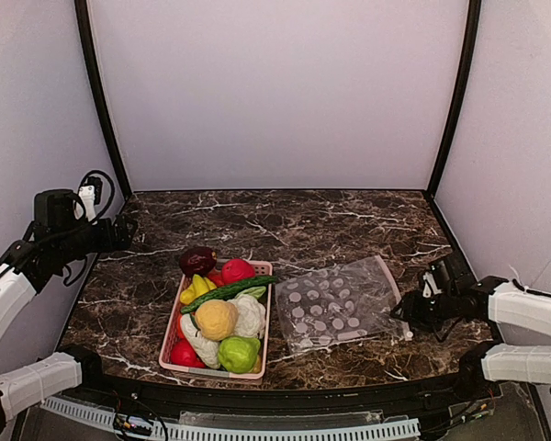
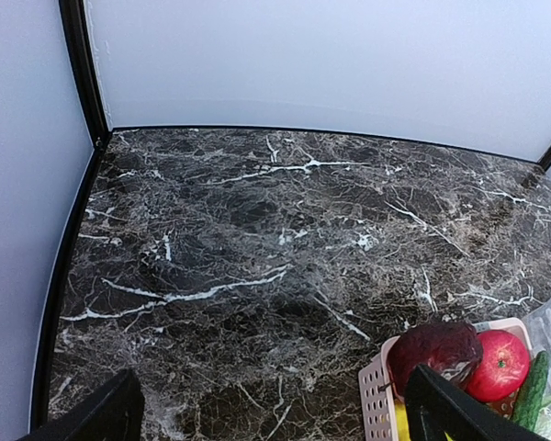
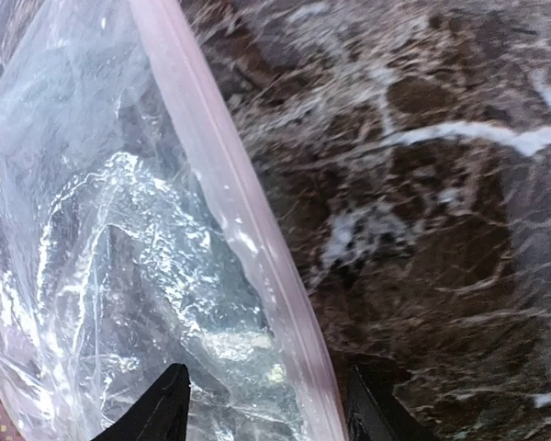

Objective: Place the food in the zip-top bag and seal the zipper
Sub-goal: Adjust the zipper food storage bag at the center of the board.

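The food lies heaped in a pink basket (image 1: 172, 335): eggplant (image 1: 197, 260), red fruit (image 1: 238, 269), cucumber (image 1: 228, 290), yellow-orange ball (image 1: 215, 318), cauliflower (image 1: 250, 315). The clear dotted zip-top bag (image 1: 340, 303) lies flat to the right of the basket, with its pinkish zipper (image 1: 395, 299) along the right edge. My right gripper (image 1: 406, 310) is low at that edge. In the right wrist view its jaws (image 3: 268, 386) stand apart, straddling the zipper (image 3: 230, 211) and the crinkled bag (image 3: 101, 257). My left gripper (image 1: 119, 234) hovers open at the far left, holding nothing.
In the left wrist view, the basket (image 2: 375, 390) corner with the eggplant (image 2: 436, 347) and red fruit (image 2: 500, 363) sits at the lower right, beside one finger (image 2: 441, 409). Dark marble tabletop (image 2: 257, 239) spreads ahead. Pale walls with black corner posts enclose the table.
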Action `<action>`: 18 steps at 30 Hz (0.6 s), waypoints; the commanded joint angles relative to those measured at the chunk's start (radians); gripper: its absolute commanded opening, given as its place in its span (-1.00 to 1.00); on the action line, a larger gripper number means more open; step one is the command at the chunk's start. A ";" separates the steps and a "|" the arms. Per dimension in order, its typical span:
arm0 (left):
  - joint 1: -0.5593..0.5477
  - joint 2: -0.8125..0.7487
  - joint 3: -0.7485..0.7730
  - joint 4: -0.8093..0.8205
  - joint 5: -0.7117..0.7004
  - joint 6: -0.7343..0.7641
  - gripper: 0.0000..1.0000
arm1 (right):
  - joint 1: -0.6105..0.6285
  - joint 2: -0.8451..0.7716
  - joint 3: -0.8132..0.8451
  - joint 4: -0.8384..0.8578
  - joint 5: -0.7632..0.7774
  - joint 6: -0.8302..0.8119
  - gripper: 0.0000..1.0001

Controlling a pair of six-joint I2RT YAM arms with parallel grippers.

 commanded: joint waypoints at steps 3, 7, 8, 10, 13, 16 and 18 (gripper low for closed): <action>0.002 0.005 -0.006 -0.012 0.002 -0.002 0.99 | 0.174 0.104 0.096 0.077 -0.033 -0.020 0.09; 0.003 0.006 -0.007 -0.013 0.002 -0.003 0.99 | 0.221 0.132 0.133 0.062 0.007 -0.013 0.10; 0.002 0.006 -0.007 -0.013 0.004 -0.002 0.99 | 0.221 0.130 0.133 0.047 0.030 -0.007 0.11; 0.003 0.006 -0.009 -0.011 0.008 -0.005 0.99 | 0.220 0.129 0.132 0.008 0.070 0.004 0.14; 0.003 0.009 -0.010 -0.010 0.011 -0.006 0.99 | 0.209 0.117 0.118 -0.022 0.091 0.011 0.18; 0.003 0.014 -0.009 -0.010 0.012 -0.006 0.99 | 0.183 0.087 0.097 -0.028 0.079 0.014 0.22; 0.003 0.017 -0.009 -0.010 0.012 -0.006 0.99 | 0.157 0.067 0.085 -0.028 0.063 0.009 0.25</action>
